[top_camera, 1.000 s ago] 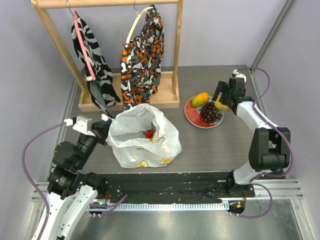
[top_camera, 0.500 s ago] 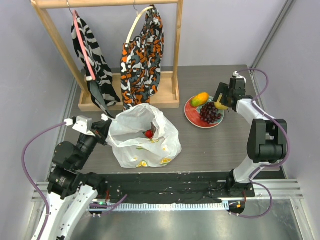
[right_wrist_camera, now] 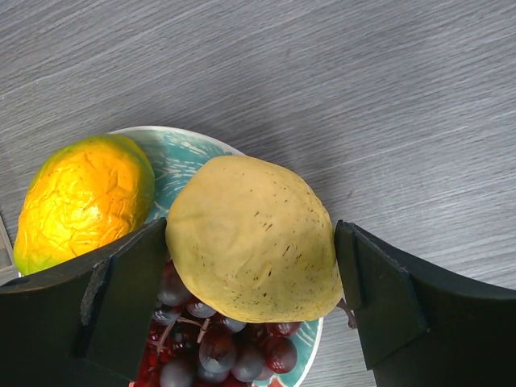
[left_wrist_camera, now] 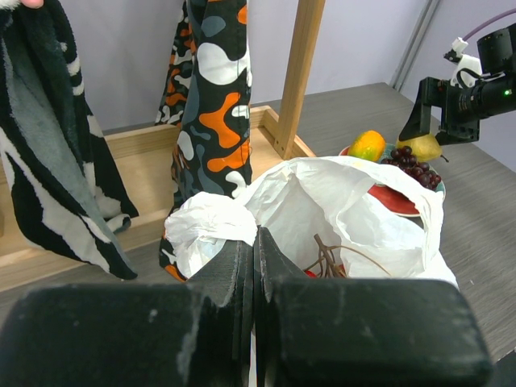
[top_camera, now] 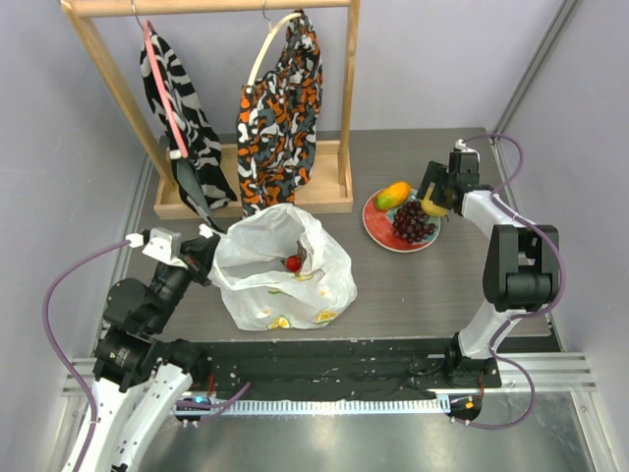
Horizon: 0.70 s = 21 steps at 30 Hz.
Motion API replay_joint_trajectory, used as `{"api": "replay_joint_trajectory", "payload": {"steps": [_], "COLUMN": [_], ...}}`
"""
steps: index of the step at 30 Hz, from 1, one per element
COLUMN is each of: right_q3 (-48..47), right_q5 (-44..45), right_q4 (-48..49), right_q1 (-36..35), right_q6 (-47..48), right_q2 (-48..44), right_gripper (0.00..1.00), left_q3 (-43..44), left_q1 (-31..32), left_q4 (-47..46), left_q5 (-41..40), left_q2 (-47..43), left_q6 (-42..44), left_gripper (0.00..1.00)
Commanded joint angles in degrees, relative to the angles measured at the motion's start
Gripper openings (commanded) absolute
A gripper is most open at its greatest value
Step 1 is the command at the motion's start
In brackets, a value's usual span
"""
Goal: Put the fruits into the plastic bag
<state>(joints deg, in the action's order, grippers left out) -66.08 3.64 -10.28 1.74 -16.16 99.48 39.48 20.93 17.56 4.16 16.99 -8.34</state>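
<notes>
The white plastic bag printed with citrus slices stands open, with red berries inside. My left gripper is shut on the bag's left rim; in the left wrist view its jaws pinch white plastic. A red and teal plate holds the orange-green mango and the dark grape bunch. My right gripper straddles the yellow pear, both pads against its sides, just over the grapes and beside the mango.
A wooden rack stands at the back left. A zebra-striped cloth and an orange-black patterned cloth hang from it, just behind the bag. Bare grey tabletop lies between bag and plate.
The right arm's wrist and forearm have swung slightly back and left while the pear stays between its jaws over the plate. The left arm and bag have not moved.
</notes>
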Motion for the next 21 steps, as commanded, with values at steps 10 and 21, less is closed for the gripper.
{"api": "replay_joint_trajectory", "payload": {"steps": [10, 21], "right_q3": [-0.45, -0.54], "right_q5": [-0.65, -1.44], "right_q4": [1.14, 1.49], "right_q1": [0.37, 0.37], "right_q6": [0.34, 1.04], "right_q2": [2.38, -0.34], "right_gripper": [0.90, 0.61], "left_q3": [0.59, 0.51], "left_q1": [-0.01, -0.01], "left_q4": [-1.13, -1.21], "left_q5": [0.76, 0.58], "left_q2": [0.06, 0.06], "left_q6": [0.16, 0.16], "left_gripper": [0.00, 0.00]}}
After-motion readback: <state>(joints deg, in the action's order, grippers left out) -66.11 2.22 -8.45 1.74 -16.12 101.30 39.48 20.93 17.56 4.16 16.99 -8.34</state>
